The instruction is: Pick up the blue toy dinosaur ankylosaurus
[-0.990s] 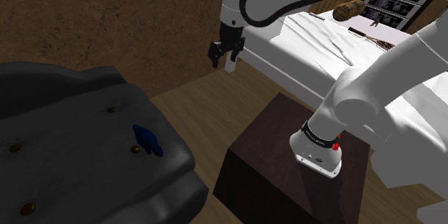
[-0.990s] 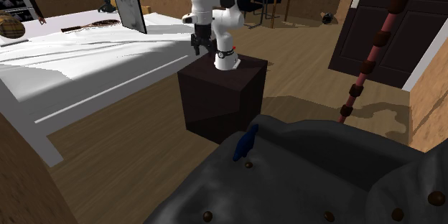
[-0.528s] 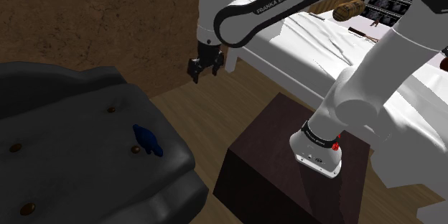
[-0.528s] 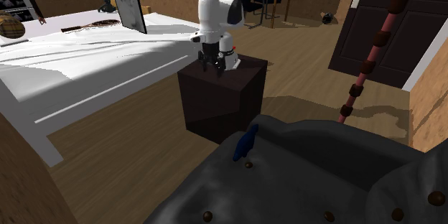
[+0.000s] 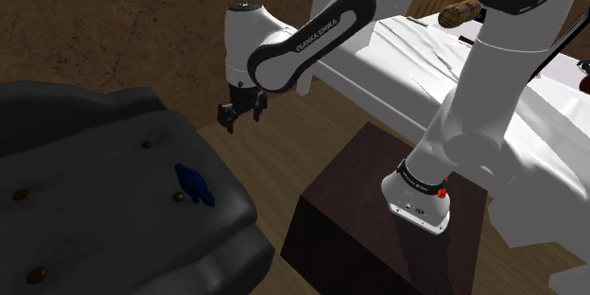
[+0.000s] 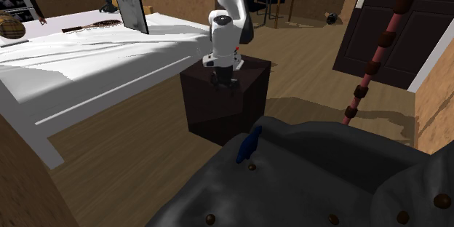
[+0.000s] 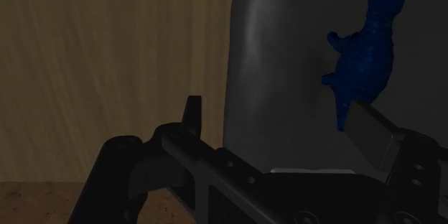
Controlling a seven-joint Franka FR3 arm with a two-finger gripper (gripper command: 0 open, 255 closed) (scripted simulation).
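The gripper (image 5: 230, 116) is hanging left of centre in the upper half of the shoulder view, pointing down over the wooden floor (image 5: 274, 147) between the dark grey sofa (image 5: 85, 184) at the left and the white bed (image 5: 425, 57) at the upper right. Its two black fingers are standing apart with nothing between them, so the pincer is released and empty. The blue toy dinosaur (image 5: 193, 183) is lying on the sofa's seat just below the middle of that frame, close to the seat's right edge and just beside a small brown button (image 5: 178, 196). The toy is sitting lower and further left than the gripper, well apart from it. The dark box (image 5: 350, 199) carrying the arm is standing at the lower right. In the second exterior view the gripper (image 6: 220, 81) is showing in the upper middle of the frame, in front of the dark box (image 6: 225, 109), while the blue toy dinosaur (image 6: 250, 145) is sitting near the centre, on the sofa's (image 6: 327, 182) edge facing the box, well apart from the fingers. In the wrist view the gripper (image 7: 276, 126) is spreading wide, and the blue toy dinosaur (image 7: 366, 50) is lying on the grey sofa (image 7: 287, 64) beyond one fingertip, outside the gap and untouched, with the wooden floor (image 7: 108, 64) beside the sofa's edge.
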